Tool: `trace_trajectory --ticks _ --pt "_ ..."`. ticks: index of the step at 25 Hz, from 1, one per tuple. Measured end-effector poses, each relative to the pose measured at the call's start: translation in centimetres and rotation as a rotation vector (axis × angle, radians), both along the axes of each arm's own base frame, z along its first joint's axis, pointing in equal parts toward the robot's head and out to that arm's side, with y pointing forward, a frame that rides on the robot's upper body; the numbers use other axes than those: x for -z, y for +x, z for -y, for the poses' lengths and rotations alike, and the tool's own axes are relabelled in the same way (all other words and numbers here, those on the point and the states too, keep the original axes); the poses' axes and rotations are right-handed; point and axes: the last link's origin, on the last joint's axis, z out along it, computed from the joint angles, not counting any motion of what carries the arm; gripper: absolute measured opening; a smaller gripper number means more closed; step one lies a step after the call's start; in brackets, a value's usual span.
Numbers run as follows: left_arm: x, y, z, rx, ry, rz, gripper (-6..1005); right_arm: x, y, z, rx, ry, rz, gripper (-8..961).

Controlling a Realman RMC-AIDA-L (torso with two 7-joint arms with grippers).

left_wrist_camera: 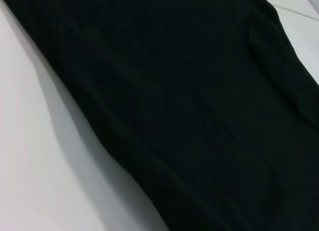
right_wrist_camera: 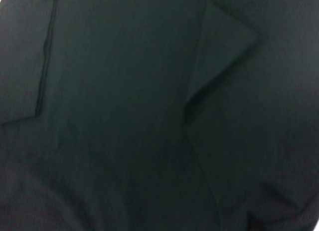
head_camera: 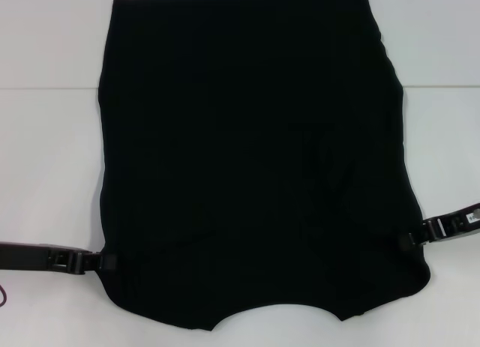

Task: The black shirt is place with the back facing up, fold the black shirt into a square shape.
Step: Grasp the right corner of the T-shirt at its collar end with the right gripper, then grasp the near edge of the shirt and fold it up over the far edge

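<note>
The black shirt (head_camera: 251, 160) lies flat on the white table, with its curved neckline at the near edge and its sides folded inward. My left gripper (head_camera: 107, 262) reaches in from the left and meets the shirt's near left edge. From the right, my right gripper (head_camera: 411, 240) comes up against the near right edge. The left wrist view shows the black shirt (left_wrist_camera: 199, 116) lying over the white table (left_wrist_camera: 35, 166). Only the black shirt (right_wrist_camera: 124, 121), with a folded flap and a seam, fills the right wrist view.
The white table (head_camera: 45, 160) shows bare on both sides of the shirt. A seam line runs across it at the far part (head_camera: 45, 88). The shirt's far hem reaches the top edge of the head view.
</note>
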Motion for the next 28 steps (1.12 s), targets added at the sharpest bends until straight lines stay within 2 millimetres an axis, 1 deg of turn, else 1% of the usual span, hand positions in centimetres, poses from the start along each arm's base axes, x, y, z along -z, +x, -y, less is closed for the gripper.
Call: trace_trajectory --ticks 4,6,12,16,17,18,19,21,25,28 --pt "0.1 0.1 0.0 0.000 -0.002 0.006 116 -0.3 0.8 0.6 0.002 0.021 -0.027 224" --pt "0.1 0.2 0.0 -0.002 -0.004 0.015 118 -0.5 1.3 1.1 -0.007 0.029 -0.049 35" --pt "-0.4 0.0 0.8 -0.027 0.004 0.070 124 -1.0 3.0 3.1 -0.028 0.055 -0.128 30" --pt "-0.9 -0.6 1.7 -0.047 0.018 0.099 127 -1.7 4.5 4.9 -0.034 0.076 -0.170 26" --pt "-1.1 -0.8 2.1 -0.053 0.023 0.109 128 -2.0 5.0 5.4 -0.040 0.083 -0.181 25" --pt "-1.2 -0.9 2.3 -0.055 0.024 0.118 129 -2.5 6.0 6.5 -0.045 0.105 -0.198 25" --pt "-1.2 -1.0 2.7 -0.058 0.023 0.129 130 -2.5 6.0 6.5 -0.045 0.105 -0.198 25" --pt "-1.3 -1.3 3.5 -0.069 0.019 0.147 132 -2.9 6.8 7.5 -0.052 0.124 -0.211 25" --pt "-1.4 -2.1 5.3 -0.092 0.027 0.185 136 -3.3 7.9 9.9 -0.090 0.132 -0.248 26" --pt "-1.5 -2.3 6.8 -0.083 0.032 0.237 139 -3.7 8.6 12.1 -0.125 0.136 -0.287 26"
